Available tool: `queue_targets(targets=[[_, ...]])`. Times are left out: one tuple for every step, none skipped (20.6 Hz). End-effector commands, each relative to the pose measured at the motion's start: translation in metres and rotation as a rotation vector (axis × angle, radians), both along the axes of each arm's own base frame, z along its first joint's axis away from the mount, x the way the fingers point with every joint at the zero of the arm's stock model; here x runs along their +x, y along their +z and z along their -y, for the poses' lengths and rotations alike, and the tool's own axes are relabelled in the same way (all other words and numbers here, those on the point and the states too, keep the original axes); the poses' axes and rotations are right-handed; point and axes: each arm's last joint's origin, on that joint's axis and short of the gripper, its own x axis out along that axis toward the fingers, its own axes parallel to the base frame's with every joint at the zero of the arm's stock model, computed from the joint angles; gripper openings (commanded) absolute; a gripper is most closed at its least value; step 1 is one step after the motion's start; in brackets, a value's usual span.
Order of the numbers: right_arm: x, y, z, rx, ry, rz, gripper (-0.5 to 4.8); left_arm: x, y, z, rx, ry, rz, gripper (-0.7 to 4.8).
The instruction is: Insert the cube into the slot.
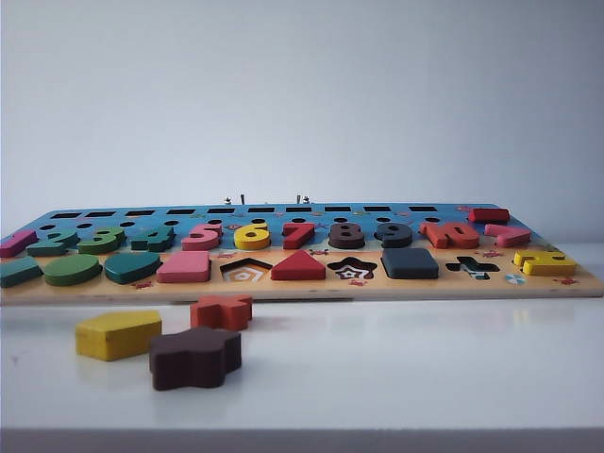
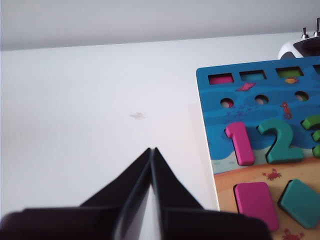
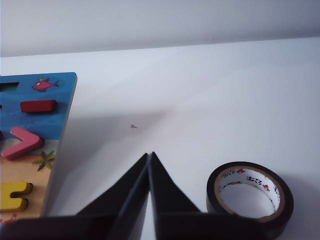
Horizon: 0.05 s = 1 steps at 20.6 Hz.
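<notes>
Cube (image 1: 410, 262) seated in board; left end effector (image 2: 151, 150), right end effector (image 3: 149, 155) both pinched together.

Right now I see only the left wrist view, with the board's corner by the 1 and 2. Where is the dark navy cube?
Observer: In the exterior view the cube lies in the shape row of the board, between the star-patterned recess and the cross-shaped recess.
Operator: Are any blocks off the board?
Observer: Three lie on the table before it: the yellow pentagon block, an orange star block, the dark brown flower block.
Operator: My left gripper is shut above the table beside the board. And the right one?
Observer: The right gripper is shut too, past the board's other end, near a black tape roll.
</notes>
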Motion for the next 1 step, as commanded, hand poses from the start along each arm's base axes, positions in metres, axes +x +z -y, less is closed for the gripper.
queue_targets(targets=[[0.0, 0.0009, 0.0003, -0.003, -0.008, 0.011, -0.04, 0.0, 0.0024, -0.0001, -0.004, 0.004, 0.016, 0.17]])
